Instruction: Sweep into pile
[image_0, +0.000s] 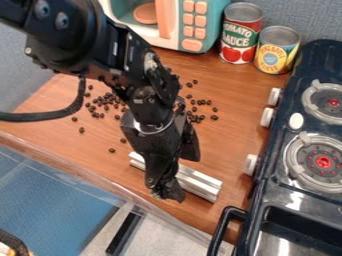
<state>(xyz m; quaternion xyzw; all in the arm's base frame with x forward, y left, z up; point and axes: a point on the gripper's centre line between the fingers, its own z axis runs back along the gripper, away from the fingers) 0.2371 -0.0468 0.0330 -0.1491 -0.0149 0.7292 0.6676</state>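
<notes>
Beans (214, 117) scattered, gripper (168, 192) at silver bar (200, 184), labelled cans (242, 31)

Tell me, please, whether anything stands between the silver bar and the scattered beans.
Nothing visible blocks the way from the silver bar to the scattered beans; bare tabletop shows there, though the arm hides part of the gap.

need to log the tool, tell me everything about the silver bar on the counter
The silver bar is long and straight, with grooves running along it, and looks metallic. It lies on the wooden counter near its edge. The black gripper hides part of it; whether they touch is unclear.
</notes>
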